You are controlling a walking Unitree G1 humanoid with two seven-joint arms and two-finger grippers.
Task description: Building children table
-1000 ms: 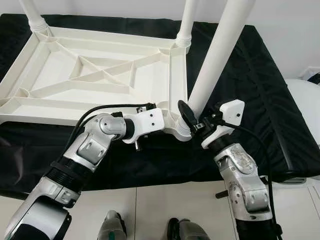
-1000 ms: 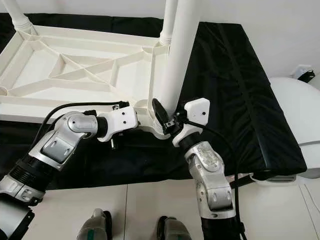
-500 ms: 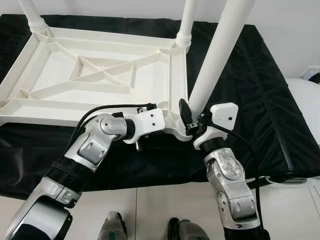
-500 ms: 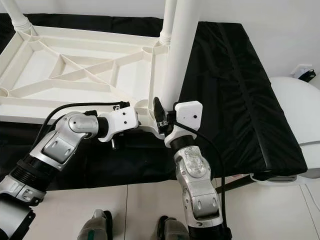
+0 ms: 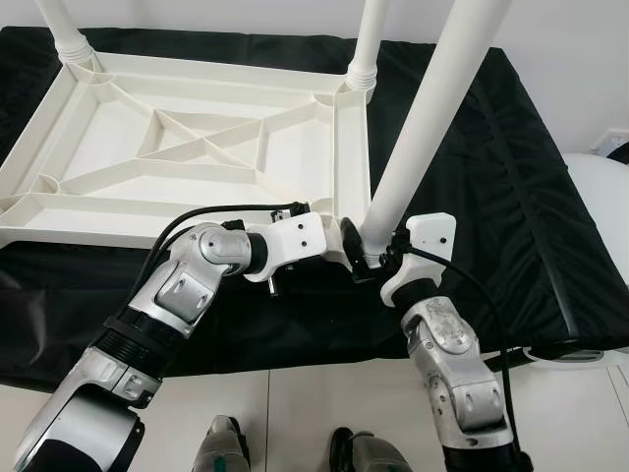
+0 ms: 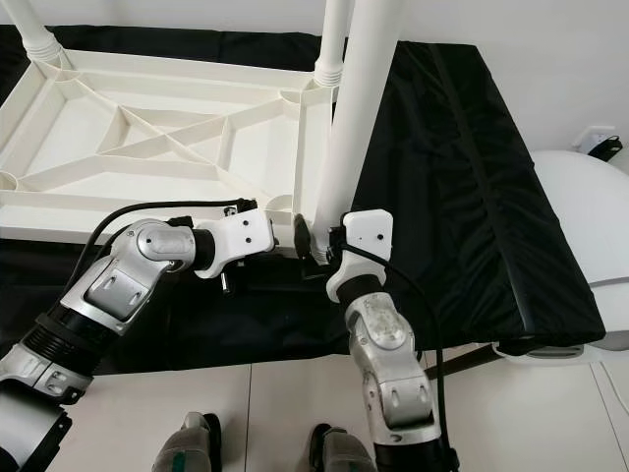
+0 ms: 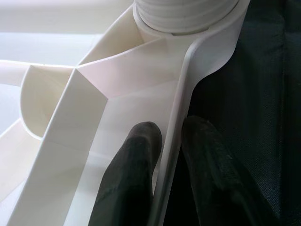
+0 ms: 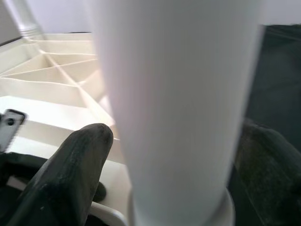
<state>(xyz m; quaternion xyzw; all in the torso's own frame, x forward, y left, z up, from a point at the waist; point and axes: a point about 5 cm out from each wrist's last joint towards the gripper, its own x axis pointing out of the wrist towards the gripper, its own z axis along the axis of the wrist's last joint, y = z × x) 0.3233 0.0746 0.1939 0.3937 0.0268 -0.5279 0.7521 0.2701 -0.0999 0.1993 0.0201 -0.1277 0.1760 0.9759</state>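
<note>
Two grippers: L (image 7: 167,155) pinches tabletop (image 5: 197,147) rim, R (image 8: 174,165) is open around leg (image 5: 423,128).

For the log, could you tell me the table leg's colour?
White table leg, clearest in the left eye view.

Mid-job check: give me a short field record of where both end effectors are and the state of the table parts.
Workpiece: white plastic tabletop, upside down on black cloth
Left end effector: shut on tabletop's near rim, by the corner socket
Right end effector: fingers on either side of white tube leg at its base
Leg: stands in near corner socket, tilted
Other legs: two seated in far corners
</note>
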